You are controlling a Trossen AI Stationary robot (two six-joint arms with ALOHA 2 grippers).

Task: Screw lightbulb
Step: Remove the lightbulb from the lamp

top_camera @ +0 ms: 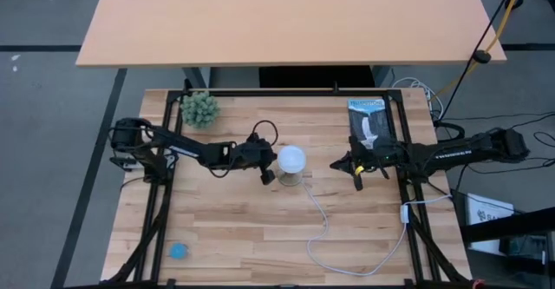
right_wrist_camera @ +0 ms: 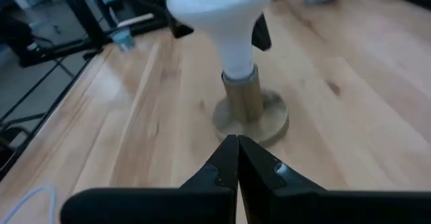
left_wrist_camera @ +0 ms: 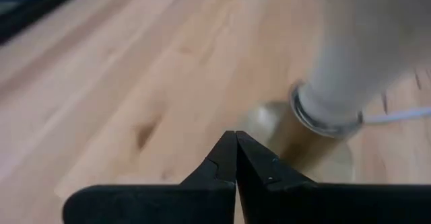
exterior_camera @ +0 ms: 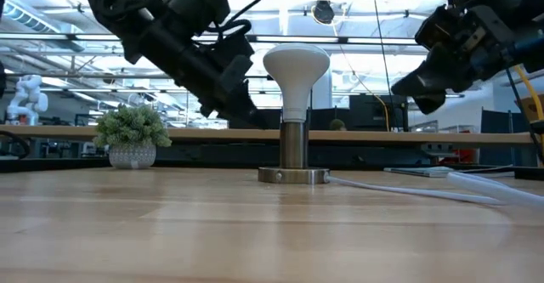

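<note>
The white lightbulb point(top_camera: 290, 160) stands upright with its neck in a round metal socket point(exterior_camera: 293, 157) on the table's middle; it also shows in the right wrist view point(right_wrist_camera: 222, 15) and the left wrist view point(left_wrist_camera: 363, 56). My left gripper point(top_camera: 267, 174) is shut and empty, just left of the bulb. My right gripper point(top_camera: 356, 177) is shut and empty, to the right of the bulb. Both hang above the table.
A white cord point(top_camera: 325, 228) runs from the socket's base toward the table's near right. A small potted plant point(top_camera: 199, 108) stands at the far left, a dark booklet point(top_camera: 368, 120) at the far right, a small blue thing point(top_camera: 179, 251) at the near left.
</note>
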